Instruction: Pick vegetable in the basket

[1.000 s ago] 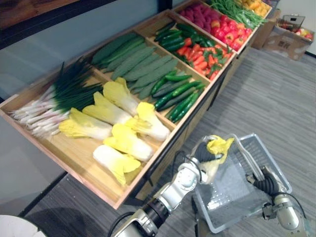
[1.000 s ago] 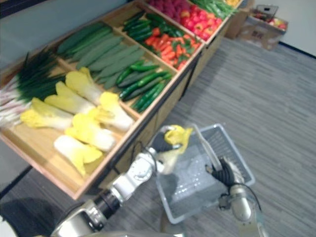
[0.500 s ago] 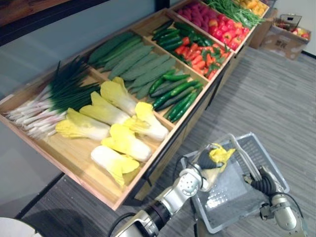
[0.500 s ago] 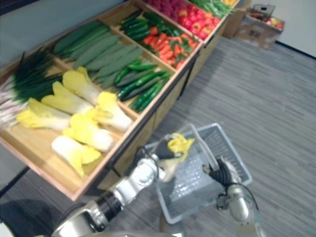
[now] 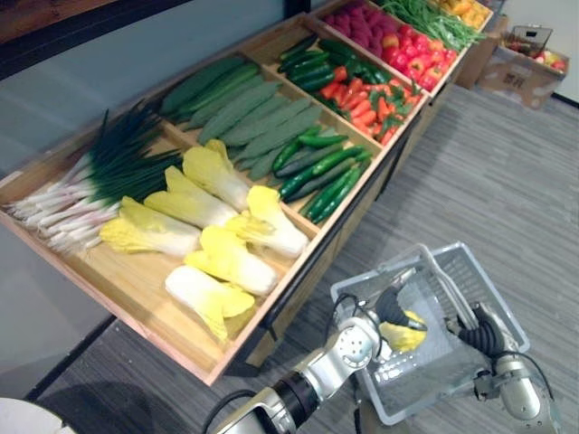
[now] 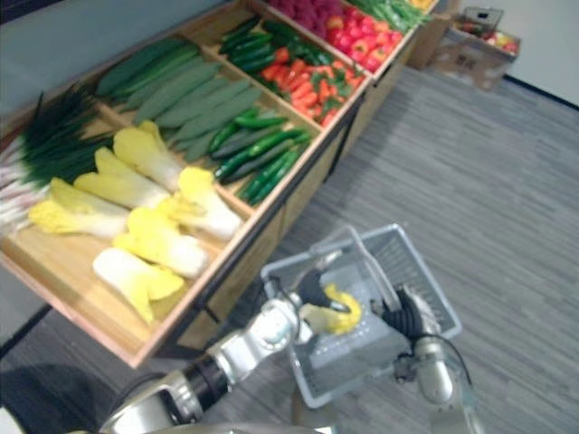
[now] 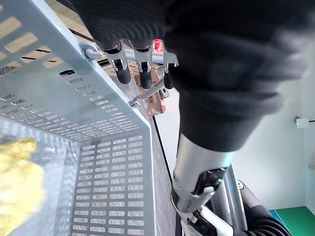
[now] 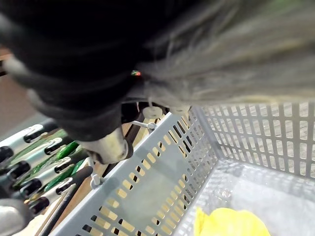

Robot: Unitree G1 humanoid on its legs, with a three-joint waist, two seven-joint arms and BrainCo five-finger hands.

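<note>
- One yellow-leaved cabbage (image 5: 404, 336) is down inside the grey slotted basket (image 5: 493, 276). It is on or just above the basket floor, and the right wrist view shows it low against the mesh wall.
- Left hand (image 5: 391, 309) reaches into the basket and sits directly over that cabbage. The hand is open.
- Right hand (image 5: 481, 336) carries the basket, its fingers (image 8: 30, 188) curled round the handle (image 5: 450, 297).
- The basket hangs above the grey floor (image 5: 507, 163), just off the front edge of the wooden counter (image 5: 136, 289).
- More cabbages of the same kind (image 5: 231, 258) lie in the compartment along the counter's front edge. Spring onions (image 5: 99, 172) lie beyond them, toward its back edge.
- Progress, as a judgement: the pick looks done, with the vegetable inside the basket. What seems left is for the left hand to lift clear.
</note>
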